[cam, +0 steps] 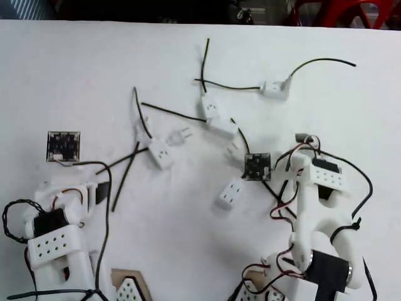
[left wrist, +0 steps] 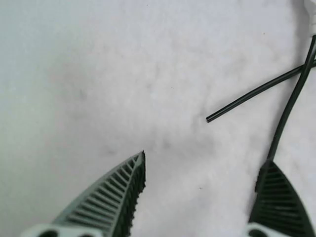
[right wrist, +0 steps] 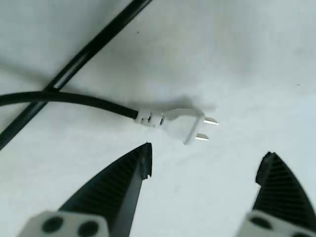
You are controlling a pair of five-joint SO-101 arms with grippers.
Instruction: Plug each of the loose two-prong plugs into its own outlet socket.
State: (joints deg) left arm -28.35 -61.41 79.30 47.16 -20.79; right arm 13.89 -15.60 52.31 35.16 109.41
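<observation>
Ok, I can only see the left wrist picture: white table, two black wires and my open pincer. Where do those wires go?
Observer: In the high view, one of them runs to a white socket.
Child: Is there a plug close to it?
Observer: Yes, a loose two-prong plug lies right beside it, not plugged in.
Child: What's the other arm got?
Observer: Nothing. The right pincer is open, and another white plug lies just ahead of it with its prongs bare.
</observation>
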